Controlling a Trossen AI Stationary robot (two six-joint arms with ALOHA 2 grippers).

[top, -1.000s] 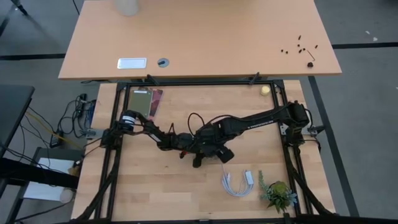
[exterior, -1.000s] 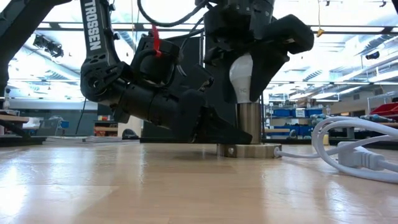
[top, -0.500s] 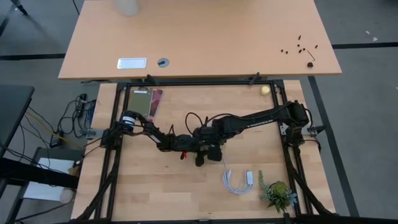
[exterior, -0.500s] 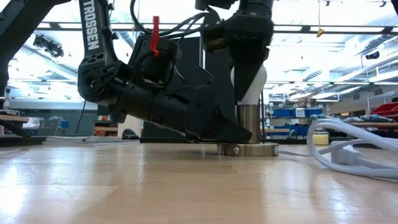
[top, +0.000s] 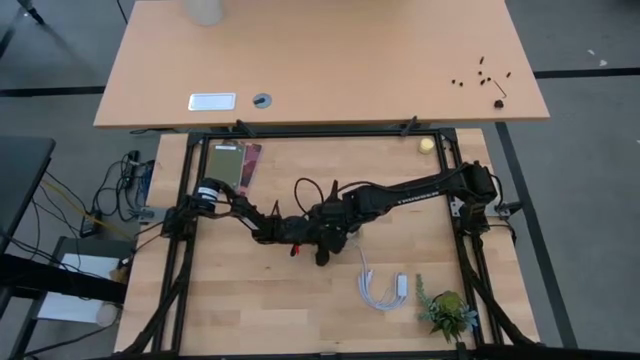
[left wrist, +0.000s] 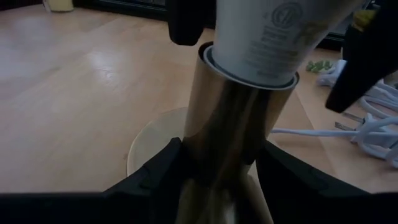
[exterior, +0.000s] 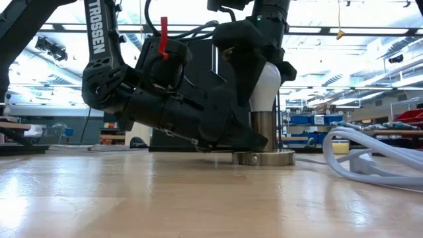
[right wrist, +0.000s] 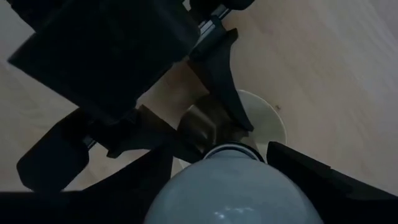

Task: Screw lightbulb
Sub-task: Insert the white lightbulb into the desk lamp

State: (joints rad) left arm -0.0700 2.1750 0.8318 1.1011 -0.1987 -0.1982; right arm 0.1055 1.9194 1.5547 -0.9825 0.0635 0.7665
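The lightbulb [exterior: 267, 89] stands upright with its narrow end seated in the top of a brassy metal socket tube [exterior: 264, 131], which rises from a round flat base disc [exterior: 263, 158] on the wooden table [exterior: 198, 198], near the table's middle. The right gripper [exterior: 254, 49] comes down over the bulb from above with its fingers clamped on the frosted globe, one dark finger [right wrist: 317, 171] showing at each flank of the glass in the right wrist view. The left gripper [exterior: 231, 135] lies low and tilted just above the tabletop, its two fingers [left wrist: 155, 174] closed on the socket tube from either side, touching the metal. Only the left wrist view shows the printed markings on the bulb's white neck [left wrist: 267, 37] and the thin gap ring where that neck meets the tube's rim; the right wrist view shows the pale disc [right wrist: 267, 121] from above, past the globe. The high view hides the bulb altogether beneath the two dark arms that meet at the centre [top: 325, 235], but it shows the rest of the table: one coiled white cable [top: 385, 293], one small green plant [top: 447, 312] at the corner on the right arm's side, one small yellow object [top: 427, 145] at the far edge, and flat cards [top: 235, 163] at the far corner on the left arm's side. The low view shows the cable [exterior: 370, 158] looping just beside the disc. In all: one bulb, one socket, two grippers, one cable.
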